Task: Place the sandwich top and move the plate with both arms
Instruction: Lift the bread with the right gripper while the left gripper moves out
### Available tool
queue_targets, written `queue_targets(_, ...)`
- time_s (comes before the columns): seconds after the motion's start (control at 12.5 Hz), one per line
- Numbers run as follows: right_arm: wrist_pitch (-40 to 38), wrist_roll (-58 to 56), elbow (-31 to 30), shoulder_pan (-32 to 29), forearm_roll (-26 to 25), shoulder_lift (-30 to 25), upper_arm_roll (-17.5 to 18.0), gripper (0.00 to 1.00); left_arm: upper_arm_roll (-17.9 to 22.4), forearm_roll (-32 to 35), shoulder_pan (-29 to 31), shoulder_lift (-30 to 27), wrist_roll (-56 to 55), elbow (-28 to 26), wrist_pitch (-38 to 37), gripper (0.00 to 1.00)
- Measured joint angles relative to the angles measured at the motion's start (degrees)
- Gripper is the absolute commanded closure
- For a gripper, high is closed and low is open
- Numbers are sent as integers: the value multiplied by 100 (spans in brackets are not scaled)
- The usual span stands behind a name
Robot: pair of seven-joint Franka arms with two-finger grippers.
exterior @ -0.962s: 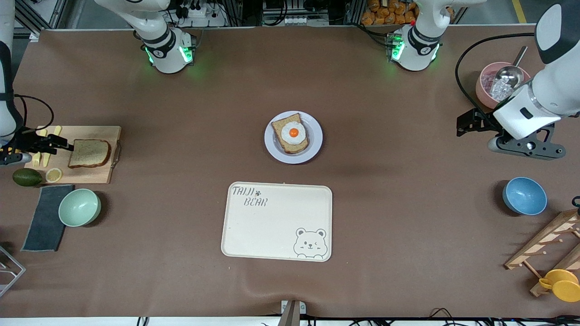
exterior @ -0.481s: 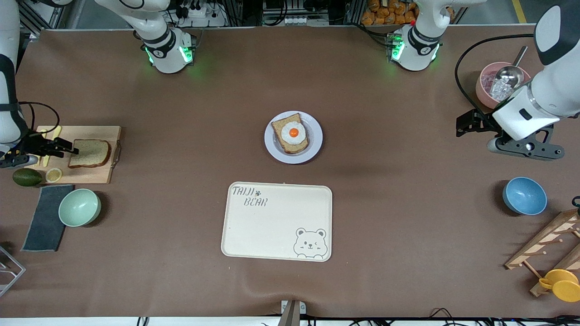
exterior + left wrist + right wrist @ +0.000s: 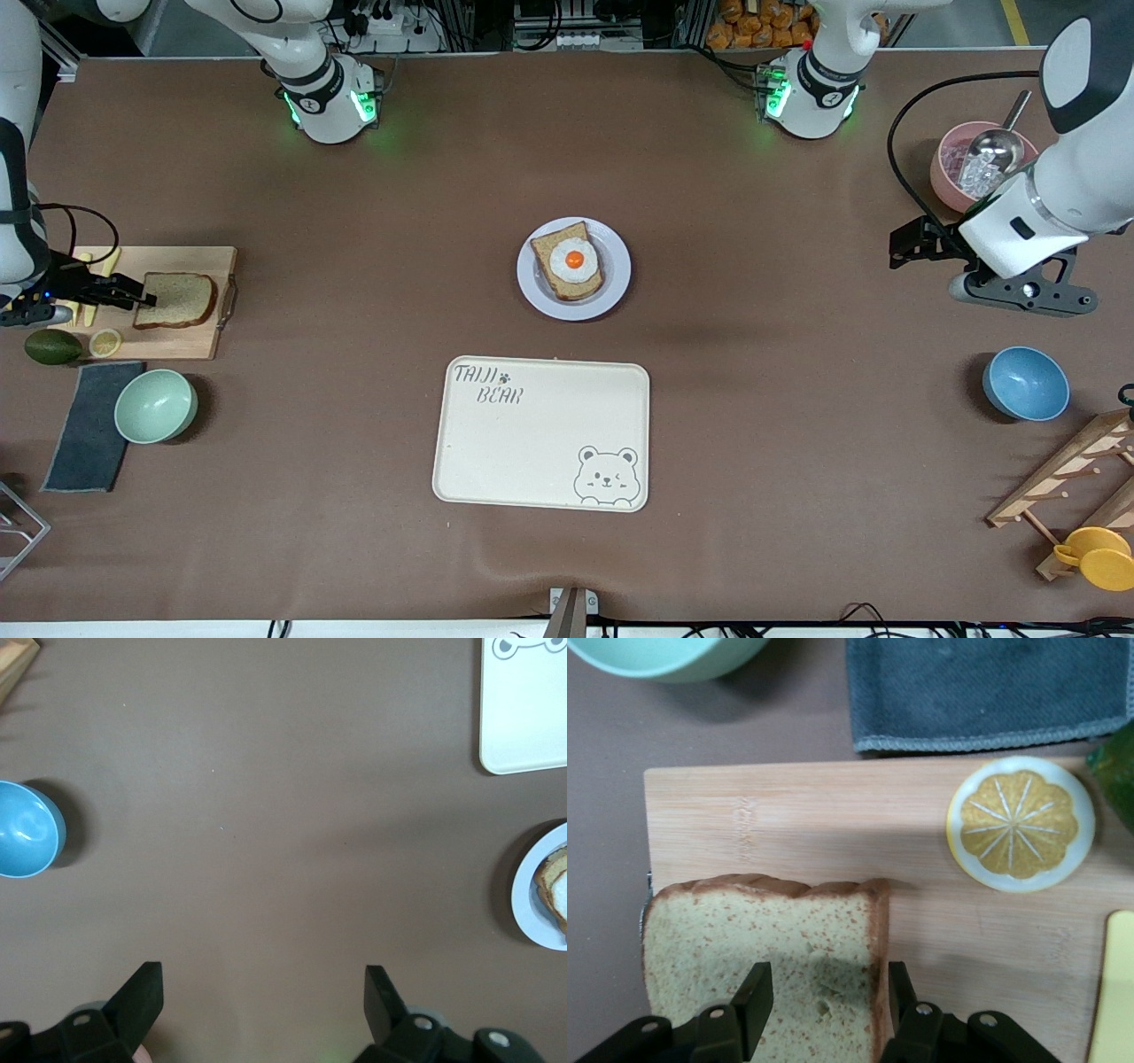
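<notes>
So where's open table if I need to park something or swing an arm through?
Bare cloth runs between the plate and the blue bowl, under the open left gripper, and between the cutting board and the plate. The bear tray is bare. It is crowded around the board, where the right gripper straddles the sandwich top.

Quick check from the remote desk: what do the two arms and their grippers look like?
Both arms are white with dark joint bands and green-lit bases. The left gripper and right gripper are black, with blocky two-finger jaws. A black cable loops off the left arm; a thinner one off the right.
</notes>
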Motion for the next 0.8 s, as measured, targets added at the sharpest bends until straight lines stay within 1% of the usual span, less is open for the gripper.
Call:
queue_targets(0.08,0,0,0,-2,68,36,-34,47,0,-71,3,25,0,-45,0,0)
queue_targets(0.16,0,-12,1,-6,149,74,-61,53,1,-217,28,67,0,-78,0,0)
queue_targets(0.32,0,-82,2,-10,301,158,-93,77,7,-586,226,188,80,-126,1,0)
queue_targets(0.48,0,-240,6,-12,468,205,-131,91,9,-735,365,307,237,-226,2,0)
queue_targets(0.56,0,-265,9,-13,510,216,-145,100,8,-804,367,377,243,-261,3,0)
queue_targets(0.8,-23,-278,17,-13,525,219,-150,100,-23,-1005,349,589,245,-300,18,0)
